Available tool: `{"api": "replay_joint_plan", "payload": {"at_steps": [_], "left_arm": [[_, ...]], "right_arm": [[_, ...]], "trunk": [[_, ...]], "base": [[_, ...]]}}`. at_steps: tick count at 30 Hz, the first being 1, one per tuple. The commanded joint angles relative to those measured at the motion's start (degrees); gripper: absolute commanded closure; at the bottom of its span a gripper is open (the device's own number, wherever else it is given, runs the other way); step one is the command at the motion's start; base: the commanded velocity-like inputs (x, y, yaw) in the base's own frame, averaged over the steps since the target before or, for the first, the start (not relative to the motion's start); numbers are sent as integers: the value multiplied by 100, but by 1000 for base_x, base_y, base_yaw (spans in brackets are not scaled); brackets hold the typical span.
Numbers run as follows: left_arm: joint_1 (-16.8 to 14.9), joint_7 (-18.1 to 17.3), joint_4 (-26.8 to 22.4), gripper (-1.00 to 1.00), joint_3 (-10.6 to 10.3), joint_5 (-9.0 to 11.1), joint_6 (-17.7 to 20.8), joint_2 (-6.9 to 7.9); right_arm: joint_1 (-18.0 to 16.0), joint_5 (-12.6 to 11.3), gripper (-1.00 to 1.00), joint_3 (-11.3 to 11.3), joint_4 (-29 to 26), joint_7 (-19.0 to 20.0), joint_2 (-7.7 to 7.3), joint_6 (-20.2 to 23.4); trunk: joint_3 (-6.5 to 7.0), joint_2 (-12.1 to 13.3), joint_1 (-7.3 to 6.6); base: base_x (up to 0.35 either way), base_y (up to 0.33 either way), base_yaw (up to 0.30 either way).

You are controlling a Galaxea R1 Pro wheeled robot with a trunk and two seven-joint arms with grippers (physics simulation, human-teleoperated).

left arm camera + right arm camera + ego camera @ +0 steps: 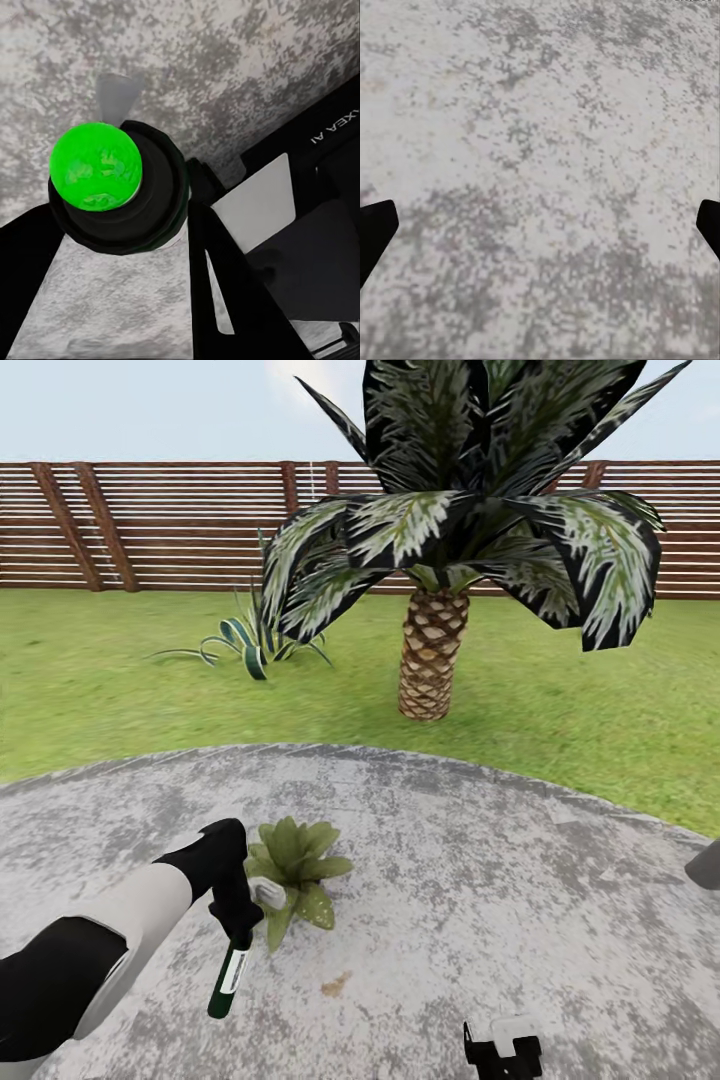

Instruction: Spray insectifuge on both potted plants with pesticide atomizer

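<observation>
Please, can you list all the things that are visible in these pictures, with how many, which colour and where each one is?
pesticide atomizer: one, black head, dark green body, held in the left gripper beside the plant
potted plant: one, pale-speckled green, on the patio
patio: one, round, grey, in the foreground
palm tree: one, brown trunk, dark fronds, on the lawn
agave: one, striped green, on the lawn left of the palm
lawn: green, behind the patio
fence: brown slats, at the back
left gripper: black, shut on the atomizer
right gripper: black fingertips, open above the patio
</observation>
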Motion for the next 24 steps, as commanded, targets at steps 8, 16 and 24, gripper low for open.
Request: {"api": "replay_joint_plan", "payload": {"at_steps": [8, 16, 24], "left_arm": [[13, 7, -14, 100, 35, -44, 52, 8], [485, 799, -20, 100, 946, -27, 14, -106], [993, 1569, -398, 100, 1819, -27, -299, -84]], "right_arm": [[-6, -24, -100, 49, 8, -38, -5, -14], [-6, -24, -100, 49, 8, -38, 2, -14], [-6, -24, -100, 49, 8, -39, 3, -14]], "trunk": [[-4, -2, -1], [-4, -2, -1], [-4, -2, -1]], "base": [[21, 109, 0], [0, 0, 0], [0, 0, 0]]}}
